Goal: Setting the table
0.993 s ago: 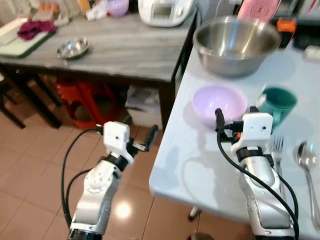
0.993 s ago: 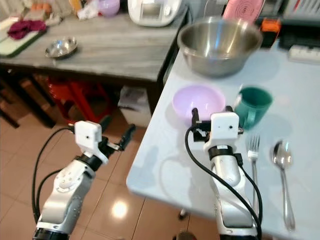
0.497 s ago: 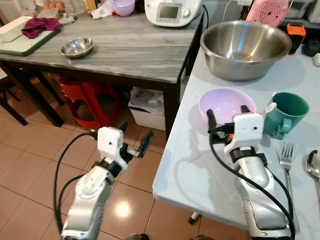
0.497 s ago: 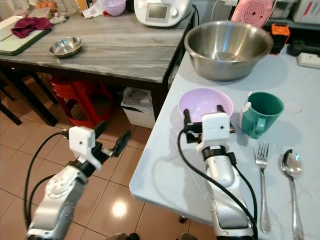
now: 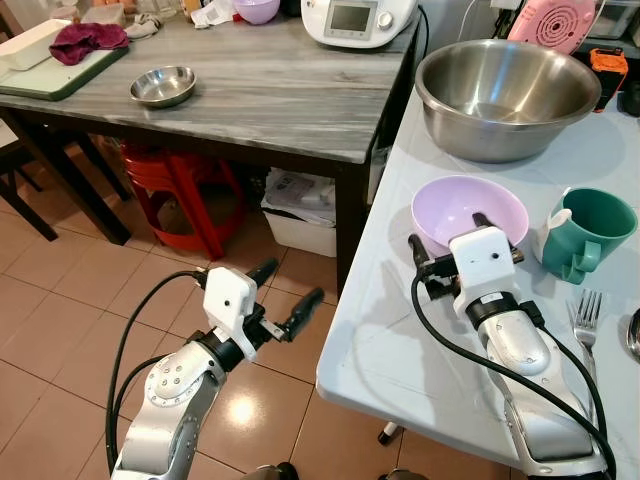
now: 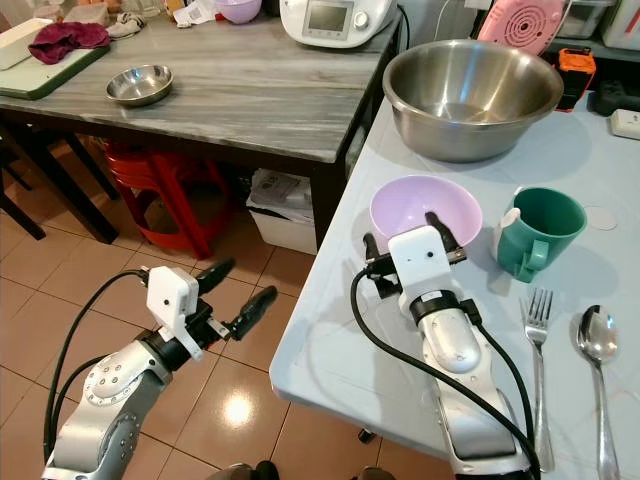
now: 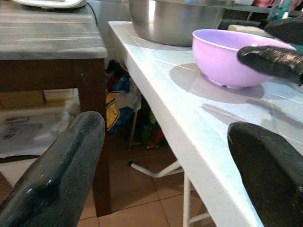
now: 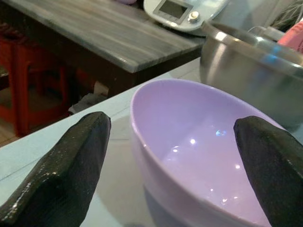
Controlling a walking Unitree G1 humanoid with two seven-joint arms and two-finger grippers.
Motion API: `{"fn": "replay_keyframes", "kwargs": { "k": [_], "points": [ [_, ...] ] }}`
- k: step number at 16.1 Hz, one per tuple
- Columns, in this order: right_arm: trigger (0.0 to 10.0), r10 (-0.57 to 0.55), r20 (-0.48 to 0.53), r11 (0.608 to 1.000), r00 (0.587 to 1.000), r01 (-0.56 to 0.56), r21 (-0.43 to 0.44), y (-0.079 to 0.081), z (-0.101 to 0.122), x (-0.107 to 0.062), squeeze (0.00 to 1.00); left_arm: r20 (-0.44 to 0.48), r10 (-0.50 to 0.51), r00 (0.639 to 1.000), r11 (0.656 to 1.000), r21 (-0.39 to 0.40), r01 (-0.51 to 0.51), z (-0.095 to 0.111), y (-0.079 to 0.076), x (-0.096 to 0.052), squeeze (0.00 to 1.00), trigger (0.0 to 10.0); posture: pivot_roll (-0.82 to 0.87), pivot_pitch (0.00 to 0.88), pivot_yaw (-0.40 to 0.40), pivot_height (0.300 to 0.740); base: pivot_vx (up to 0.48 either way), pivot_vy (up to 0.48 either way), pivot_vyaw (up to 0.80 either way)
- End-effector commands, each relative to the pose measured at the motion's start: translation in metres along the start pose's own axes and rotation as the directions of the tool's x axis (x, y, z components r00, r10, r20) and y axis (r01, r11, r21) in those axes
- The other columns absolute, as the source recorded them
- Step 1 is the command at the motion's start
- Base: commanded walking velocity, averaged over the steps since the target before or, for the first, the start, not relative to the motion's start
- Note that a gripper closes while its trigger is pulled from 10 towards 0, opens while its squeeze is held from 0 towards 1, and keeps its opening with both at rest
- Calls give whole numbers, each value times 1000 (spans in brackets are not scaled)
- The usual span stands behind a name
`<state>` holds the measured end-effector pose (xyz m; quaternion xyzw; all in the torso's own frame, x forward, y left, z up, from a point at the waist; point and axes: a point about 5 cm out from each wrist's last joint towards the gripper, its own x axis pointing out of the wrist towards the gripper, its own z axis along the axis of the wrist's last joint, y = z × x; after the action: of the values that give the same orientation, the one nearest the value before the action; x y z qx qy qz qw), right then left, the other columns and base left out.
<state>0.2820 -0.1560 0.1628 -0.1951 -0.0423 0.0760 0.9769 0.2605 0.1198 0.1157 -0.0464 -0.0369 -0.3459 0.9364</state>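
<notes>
The robot is standing at the corner of a white table, and its right gripper is reaching over the near rim of a purple bowl. Its jaws are spread wide, with one black finger on each side of the bowl's near edge, and they are not squeezing anything. In the right wrist view the purple bowl is sitting right between the two fingers, and it is looking empty and shiny inside. Just beside the bowl a green mug is standing upright on the table. Near the mug, closer to the robot, a fork and a spoon are lying side by side. Behind the purple bowl a big metal bowl is sitting at the far end of the white table. The left gripper is hanging out over the tiled floor, off to the side of the table, and its jaws are wide apart with nothing in them. Farther back a grey wooden table is holding a small metal dish and a white kitchen machine.
</notes>
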Motion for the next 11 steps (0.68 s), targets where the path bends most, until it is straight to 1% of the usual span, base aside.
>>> {"fn": "replay_keyframes", "kwargs": {
  "k": [1,2,3,5,6,8,9,10,11],
  "points": [
    [10000,31,-10,999,999,-31,-28,0,4,0,0,12,-33,999,999,2,33,3,-2,-3,0,10000,-155,152,66,740,0,0,0],
    [10000,51,-33,998,998,-52,-45,0,3,2,0,20,-52,998,999,1,52,4,-4,-2,0,10000,-155,152,66,740,0,0,0],
    [10000,81,-51,991,995,-86,-102,2,2,4,0,17,-61,998,998,5,61,4,-3,-2,0,10000,-155,150,65,740,0,0,0],
    [10000,104,-79,978,991,-117,-174,2,0,6,0,15,-68,998,998,8,68,4,-2,-2,0,10000,-155,150,65,740,0,0,0],
    [10000,109,-121,968,987,-133,-211,0,-5,8,0,14,-76,997,997,10,76,5,-2,-2,0,10000,-152,147,61,740,0,0,0],
    [10000,111,-165,951,980,-153,-267,-7,-11,15,0,15,-83,996,997,11,82,4,-3,-1,0,10000,-149,147,62,740,0,0,0],
    [6118,123,-183,946,975,-171,-276,-8,-12,17,0,16,-86,996,996,7,86,4,-5,-1,0,10000,-149,149,63,740,0,0,0],
    [0,128,-197,942,972,-181,-284,-9,-13,18,0,16,-88,996,996,4,88,4,-6,-1,0,10000,-146,149,64,740,0,0,0],
    [0,124,-210,937,970,-184,-296,-13,-15,21,0,17,-94,995,996,-1,94,3,-7,-1,0,10000,-144,150,65,740,0,0,0]
  ]
}}
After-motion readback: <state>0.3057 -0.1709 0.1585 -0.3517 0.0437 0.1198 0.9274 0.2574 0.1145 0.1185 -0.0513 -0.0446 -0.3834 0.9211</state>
